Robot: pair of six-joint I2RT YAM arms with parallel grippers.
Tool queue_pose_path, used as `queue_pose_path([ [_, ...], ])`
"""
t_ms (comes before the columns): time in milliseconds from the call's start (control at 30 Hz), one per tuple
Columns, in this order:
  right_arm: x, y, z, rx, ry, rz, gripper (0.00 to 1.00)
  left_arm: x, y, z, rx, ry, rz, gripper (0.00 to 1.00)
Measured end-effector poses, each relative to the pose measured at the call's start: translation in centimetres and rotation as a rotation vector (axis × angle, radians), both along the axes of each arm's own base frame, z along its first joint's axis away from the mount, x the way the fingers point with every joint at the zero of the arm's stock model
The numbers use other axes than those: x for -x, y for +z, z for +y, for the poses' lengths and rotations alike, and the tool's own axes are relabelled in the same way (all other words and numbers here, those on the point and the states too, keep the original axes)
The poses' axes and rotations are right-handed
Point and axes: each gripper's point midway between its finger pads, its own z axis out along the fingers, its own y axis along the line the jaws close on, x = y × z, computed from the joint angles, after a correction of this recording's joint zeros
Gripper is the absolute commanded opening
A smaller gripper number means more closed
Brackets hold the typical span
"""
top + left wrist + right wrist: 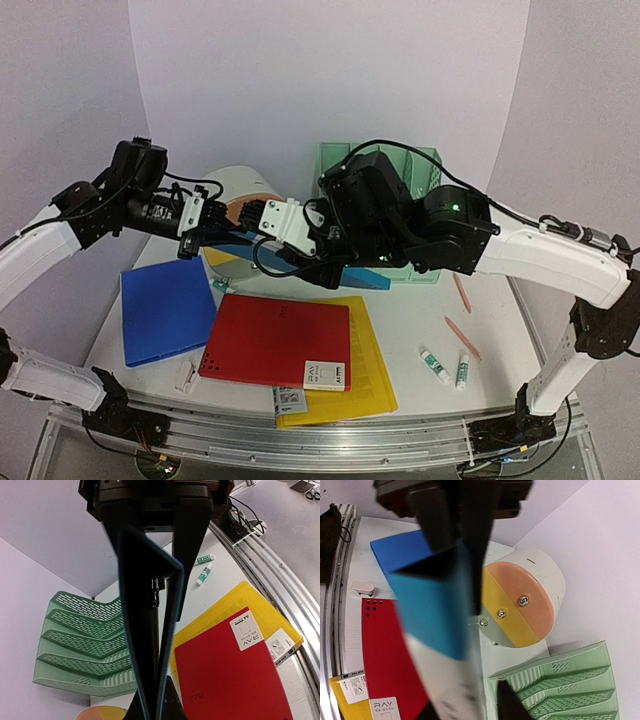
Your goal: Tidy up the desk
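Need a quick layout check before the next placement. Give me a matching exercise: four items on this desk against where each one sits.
Things:
1. red folder
2. dark blue folder
3. green tray rack
4. glue sticks

Places:
A. back of the desk, by the wall
B. front right of the desk
C. lying on the yellow folder
D. flat on the left side of the desk

Pairs: 1-C; 2-D; 3-A; 4-B

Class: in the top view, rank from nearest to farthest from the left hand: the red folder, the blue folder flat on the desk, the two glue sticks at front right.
From the left hand, gripping a teal folder:
1. The blue folder, left side.
2. The red folder, centre front.
3. The glue sticks, front right; the pair is too close to split.
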Motion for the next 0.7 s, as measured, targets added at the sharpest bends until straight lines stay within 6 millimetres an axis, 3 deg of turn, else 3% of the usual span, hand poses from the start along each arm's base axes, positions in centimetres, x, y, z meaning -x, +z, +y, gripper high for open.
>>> queue_pose_path([
  [33, -0.1, 0.0, 0.1, -0.026, -0.024, 0.025, 0.87, 0.2, -0.3, 0.2, 0.014, 0.004, -0.022, 0.00],
  [100, -1.0, 0.4, -0.2, -0.105, -0.112, 0.086, 0.97, 0.1, -0.9, 0.6, 0.050, 0.029, -0.095, 0.00],
  [200, -2.9, 0.7, -1.4, -0.255, -0.269, 0.244, 0.94, -1.2, -0.5, 0.7, 0.123, 0.084, -0.241, 0.00],
  [333, -5.3, 1.9, -4.9, -0.534, -0.474, 0.543, 0.87, -4.2, 2.4, 0.2, 0.249, 0.182, -0.502, 0.00],
  [433, -6.7, 4.5, -9.3, -0.834, -0.657, 0.759, 0.98, -5.3, 1.8, -0.1, 0.272, 0.197, -0.664, 0.00],
  [567, -8.9, 8.0, -15.3, -1.210, -0.819, 0.961, 0.98, -5.7, 2.4, -0.2, 0.311, 0.195, -0.899, 0.00],
  [700, -10.3, 9.3, -15.3, -1.368, -0.808, 1.121, 0.98, -4.9, 2.9, -0.2, 0.340, 0.164, -1.059, 0.00],
])
